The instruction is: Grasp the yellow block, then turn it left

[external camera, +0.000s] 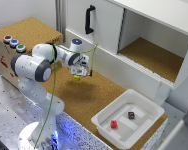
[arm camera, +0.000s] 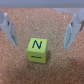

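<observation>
Pincer spread wide above the cork tabletop, its two fingers apart from the yellow block, which rests between and just below them, ungrasped.

The cork-topped surface carries the yellow block, lying flat on it with a letter face up, and a white tray, seemingly near its edge.

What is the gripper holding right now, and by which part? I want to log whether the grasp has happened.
Nothing. The yellow block lies on the cork surface between the open fingers, which do not touch it.
</observation>
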Motion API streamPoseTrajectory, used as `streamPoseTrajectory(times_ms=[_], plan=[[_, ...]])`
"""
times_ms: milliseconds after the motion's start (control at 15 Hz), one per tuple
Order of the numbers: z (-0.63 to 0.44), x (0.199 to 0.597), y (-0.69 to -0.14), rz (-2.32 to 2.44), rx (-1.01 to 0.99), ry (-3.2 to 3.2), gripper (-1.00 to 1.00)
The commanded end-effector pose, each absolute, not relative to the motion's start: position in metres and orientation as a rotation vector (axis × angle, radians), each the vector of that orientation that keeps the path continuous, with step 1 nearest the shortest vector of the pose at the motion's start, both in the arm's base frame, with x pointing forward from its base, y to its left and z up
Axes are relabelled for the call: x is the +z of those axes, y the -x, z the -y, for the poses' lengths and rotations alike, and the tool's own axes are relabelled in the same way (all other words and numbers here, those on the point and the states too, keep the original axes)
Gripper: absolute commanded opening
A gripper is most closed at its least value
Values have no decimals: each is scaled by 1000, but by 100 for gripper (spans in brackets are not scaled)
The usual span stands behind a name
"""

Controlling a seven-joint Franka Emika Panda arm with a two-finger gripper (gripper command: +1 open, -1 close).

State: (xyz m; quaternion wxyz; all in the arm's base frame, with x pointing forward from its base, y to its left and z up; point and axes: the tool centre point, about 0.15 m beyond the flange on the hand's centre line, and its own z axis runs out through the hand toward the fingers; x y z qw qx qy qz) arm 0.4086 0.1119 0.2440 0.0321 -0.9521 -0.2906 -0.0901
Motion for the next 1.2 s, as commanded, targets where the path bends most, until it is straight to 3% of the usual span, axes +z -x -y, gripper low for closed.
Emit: streamPoseTrajectory(times_ms=[0,67,533,1133], plan=[[-135,214,-450,874,-99,2959,100],[-136,213,-452,878,-81,2964,-100],[-135,205,-435,836,59,2982,-100],[-131,212,-416,792,99,3000,-100]])
